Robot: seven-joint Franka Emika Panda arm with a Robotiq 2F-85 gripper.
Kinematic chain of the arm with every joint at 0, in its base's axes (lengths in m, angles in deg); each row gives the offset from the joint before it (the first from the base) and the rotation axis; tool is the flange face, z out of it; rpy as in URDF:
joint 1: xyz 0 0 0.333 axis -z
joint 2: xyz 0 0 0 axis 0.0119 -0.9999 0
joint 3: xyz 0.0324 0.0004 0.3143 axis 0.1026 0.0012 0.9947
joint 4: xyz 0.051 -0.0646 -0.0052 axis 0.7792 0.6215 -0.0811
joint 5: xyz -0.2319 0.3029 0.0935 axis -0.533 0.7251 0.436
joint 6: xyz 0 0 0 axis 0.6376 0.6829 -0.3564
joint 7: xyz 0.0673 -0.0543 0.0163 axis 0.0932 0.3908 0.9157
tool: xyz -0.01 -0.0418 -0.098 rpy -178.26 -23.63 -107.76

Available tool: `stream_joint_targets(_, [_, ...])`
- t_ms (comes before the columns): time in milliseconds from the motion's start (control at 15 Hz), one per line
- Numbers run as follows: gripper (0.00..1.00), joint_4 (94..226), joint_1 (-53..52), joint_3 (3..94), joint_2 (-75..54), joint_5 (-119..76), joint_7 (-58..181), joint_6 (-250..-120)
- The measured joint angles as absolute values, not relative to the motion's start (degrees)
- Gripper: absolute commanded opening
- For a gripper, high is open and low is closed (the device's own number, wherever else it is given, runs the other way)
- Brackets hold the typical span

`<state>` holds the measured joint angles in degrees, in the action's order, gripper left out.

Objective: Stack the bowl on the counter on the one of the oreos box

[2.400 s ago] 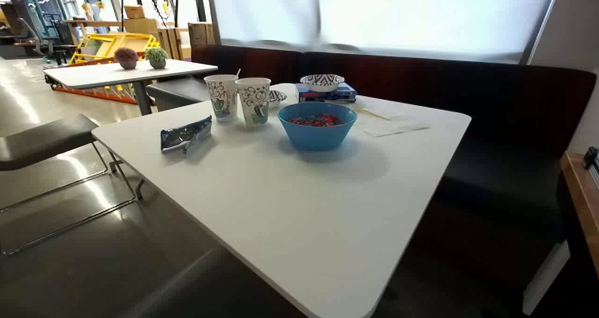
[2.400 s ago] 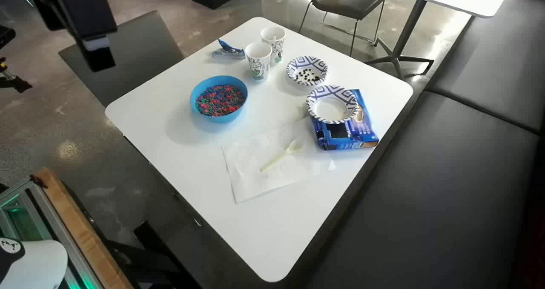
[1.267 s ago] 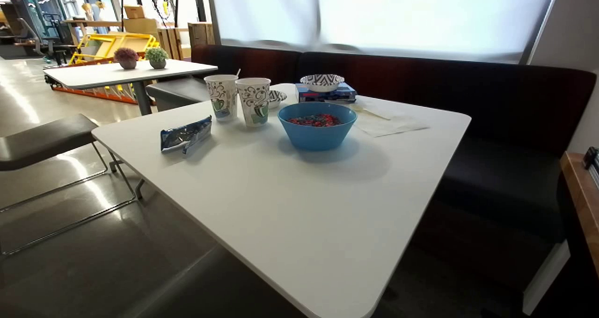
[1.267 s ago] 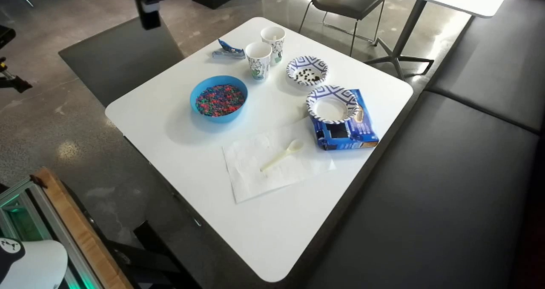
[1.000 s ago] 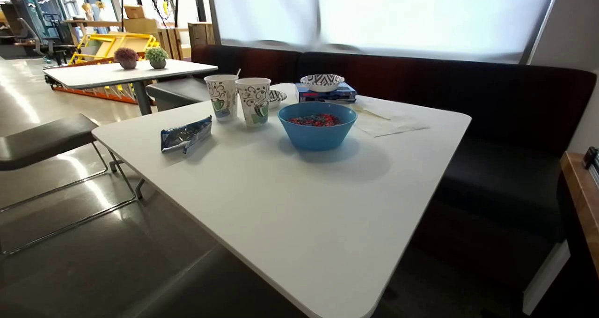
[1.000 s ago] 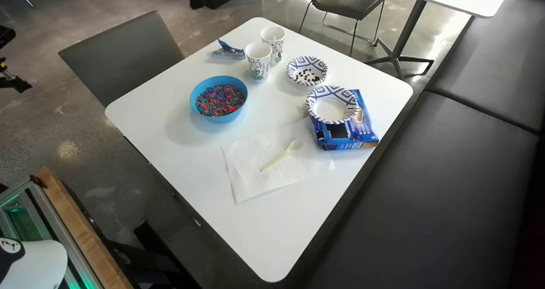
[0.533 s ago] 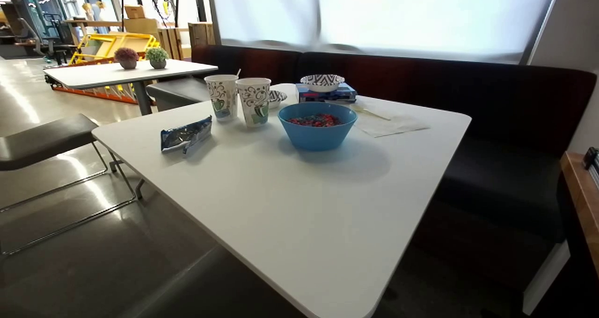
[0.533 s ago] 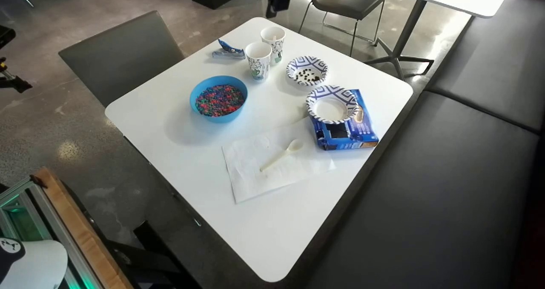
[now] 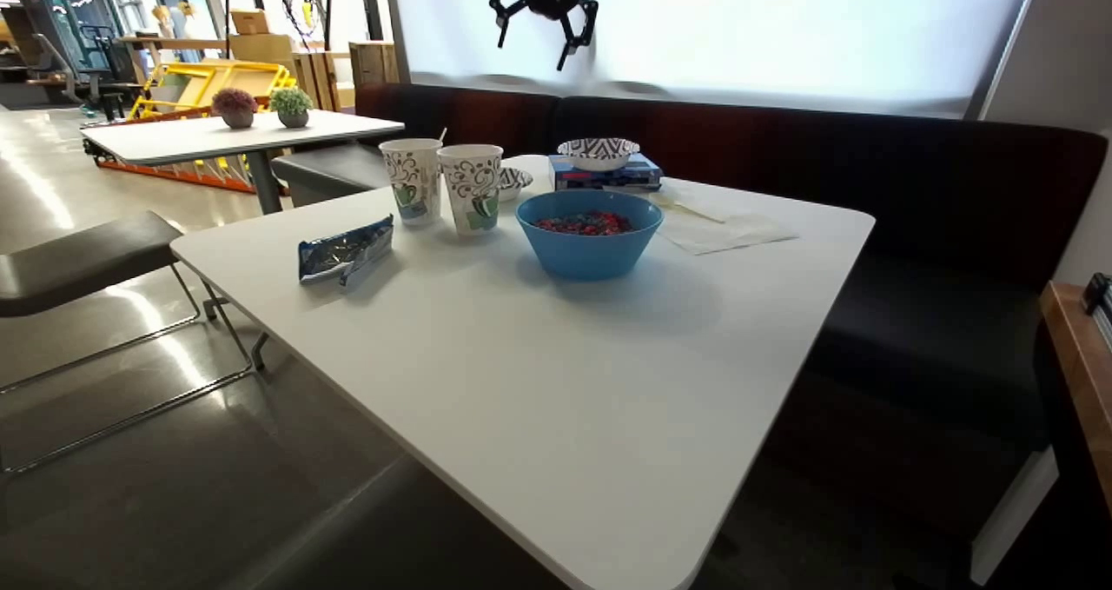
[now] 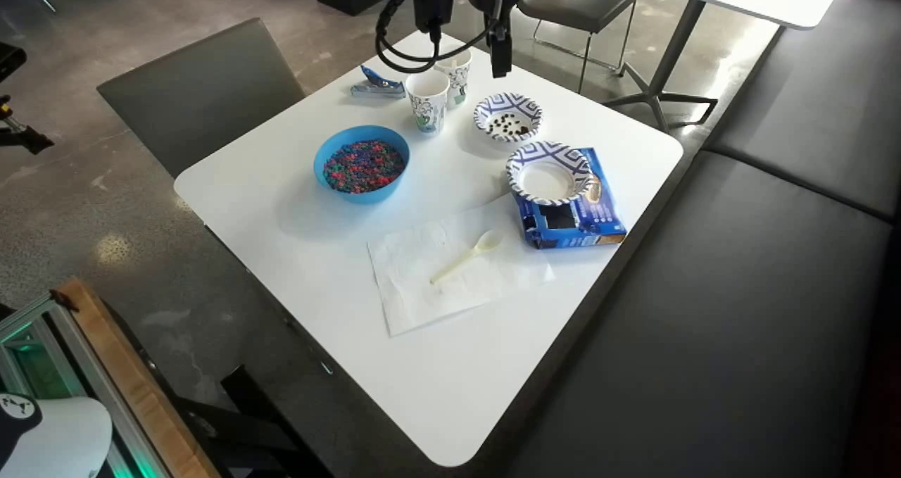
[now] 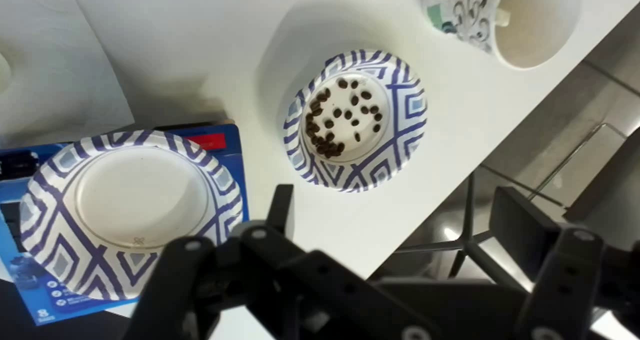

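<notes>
1. White, papery-looking, with blue-purple lines: that's your bean bowl (image 11: 407, 107), upright on the table (image 10: 450, 393), between the cups (image 10: 428, 108) and the blue box (image 10: 598, 214). Dark beans (image 11: 329, 147) lie loose, heaped to one side; tip it on the lift and they could slide and spill.

2. Now its rim! It flares and looks thin, so squeeze too hard and you may crumple it; too lightly, and the load could pull it free.

3. Your fingers (image 11: 525, 225) stand spread wide, nothing between them, hanging above the table. And the bean bowl isn't centred in that gap, the wrist view shows; drop straight down and you'd likely miss it or clip the rim.

4. Just beside it sits the empty bowl (image 11: 142, 197), with one finger showing between the two rims in the wrist view. Close in sloppily and you could shove the very thing you need to stack on.

5. That empty bowl perches on the blue box, its rim reaching the box's edge. Set down off-centre, and the stack could well tip.

6. Wider out, the cups stand near your target, and a black cable (image 10: 381, 36) loops across them in an exterior view. You can't tell how high it hangs; sweep low and it might snag one.
</notes>
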<state>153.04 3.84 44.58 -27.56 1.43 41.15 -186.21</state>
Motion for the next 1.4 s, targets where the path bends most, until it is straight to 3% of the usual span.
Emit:
stream_joint_targets(333, [1.00,151.4,0.7,42.1,-34.6,-5.0,28.2,-187.3])
stream_joint_targets(1400, [1.00,142.3,2.5,44.1,-44.3,-4.6,26.9,-184.1])
